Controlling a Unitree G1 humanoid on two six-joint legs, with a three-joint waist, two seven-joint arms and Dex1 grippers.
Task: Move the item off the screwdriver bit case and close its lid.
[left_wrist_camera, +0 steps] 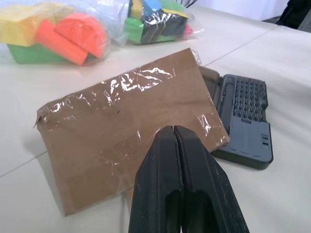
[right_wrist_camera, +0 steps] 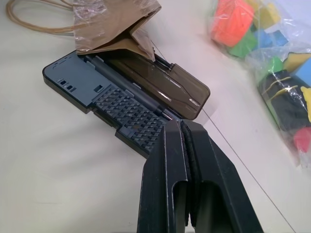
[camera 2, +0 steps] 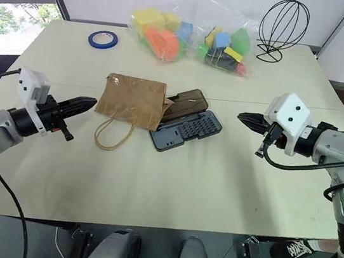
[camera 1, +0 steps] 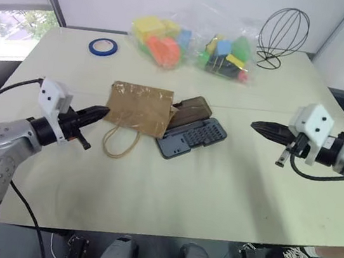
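A flat brown kraft paper bag (camera 1: 139, 108) lies mid-table, its right edge resting on the open screwdriver bit case (camera 1: 191, 137). The bag's looped cord handles (camera 1: 121, 141) trail toward me. The case's blue-grey tray faces up, and its smoky brown lid (camera 1: 192, 110) is tipped back behind it, partly under the bag. My left gripper (camera 1: 101, 113) hovers shut just left of the bag, pointing at it. Over on the case's right, clear of it, my right gripper (camera 1: 257, 125) is shut as well and holds nothing. The left wrist view looks over the bag (left_wrist_camera: 131, 131); the right wrist view shows tray and lid (right_wrist_camera: 160, 85).
Two clear plastic bags of colourful toys (camera 1: 162, 38) (camera 1: 227, 56) sit at the back of the table. A blue tape roll (camera 1: 103, 47) lies at the back left, a black wire stand (camera 1: 281, 35) at the back right. The table's front edge runs just ahead of me.
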